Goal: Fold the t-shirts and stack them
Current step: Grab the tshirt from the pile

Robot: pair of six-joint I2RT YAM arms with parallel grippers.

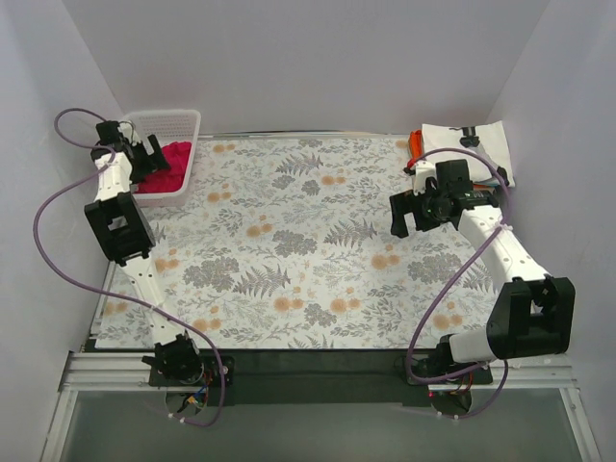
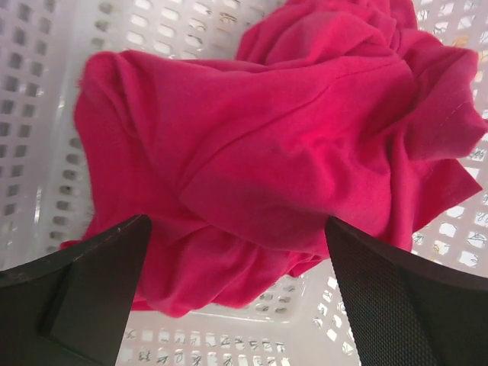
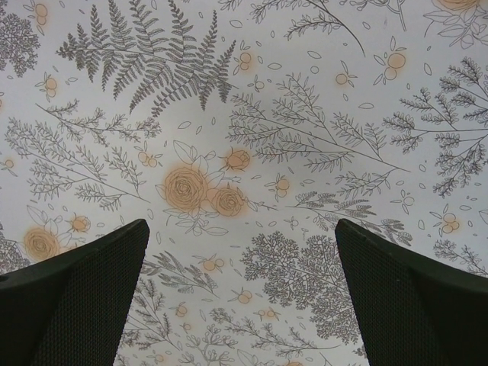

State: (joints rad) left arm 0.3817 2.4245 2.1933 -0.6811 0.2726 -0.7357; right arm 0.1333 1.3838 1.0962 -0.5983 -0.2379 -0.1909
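A crimson-pink t-shirt lies crumpled in the white mesh basket at the table's far left. My left gripper hovers just over its near edge, open, one finger on either side of the cloth's lower folds; whether they touch it I cannot tell. In the top view the left gripper is inside the basket. A folded white t-shirt with black print lies at the far right, with an orange one showing under its left edge. My right gripper hangs open over the cloth, holding nothing.
A floral tablecloth covers the table between the arms. White walls close in the left, back and right sides. The right arm's cable loops over the right part of the cloth.
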